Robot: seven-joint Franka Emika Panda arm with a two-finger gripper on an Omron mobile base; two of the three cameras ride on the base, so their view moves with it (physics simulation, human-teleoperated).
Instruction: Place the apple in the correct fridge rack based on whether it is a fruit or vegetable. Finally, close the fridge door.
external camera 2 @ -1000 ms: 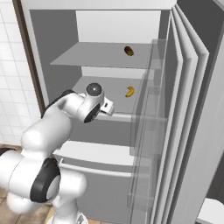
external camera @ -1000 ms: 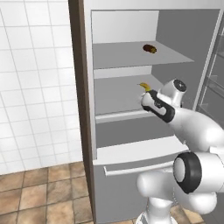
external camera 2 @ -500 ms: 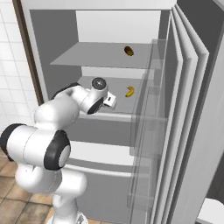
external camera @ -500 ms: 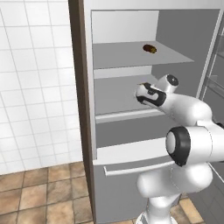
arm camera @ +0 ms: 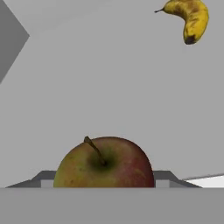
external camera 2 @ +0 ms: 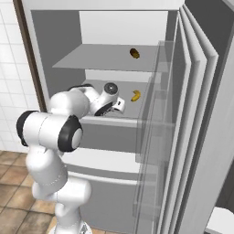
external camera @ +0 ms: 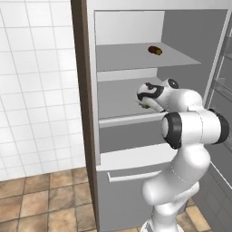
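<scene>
The apple [arm camera: 104, 164], olive-green with a red blush and a stem on top, sits between my gripper's [arm camera: 104, 183] finger tips, which press on both its sides. In the left base view the gripper [external camera: 144, 102] reaches in over the fridge rack [external camera: 117, 103], the lower grey shelf, with the apple [external camera: 145, 107] showing as a small green spot under the hand. From the right base view the gripper [external camera 2: 120, 106] hangs over the rack's front strip [external camera 2: 107, 119]. The fridge door [external camera 2: 201, 137] stands wide open on the right.
A yellow banana [external camera 2: 135, 95] lies on the same shelf, right of the hand and further back, banana [arm camera: 188, 17]. A dark brown oblong item [external camera: 155, 50] lies on the upper shelf. Below the shelves is a drawer front [external camera: 136, 174] with a horizontal handle. Tiled wall is on the left.
The hand has moved leftward and further in over the lower shelf, carrying the apple. The elbow has swung up in front of the fridge.
</scene>
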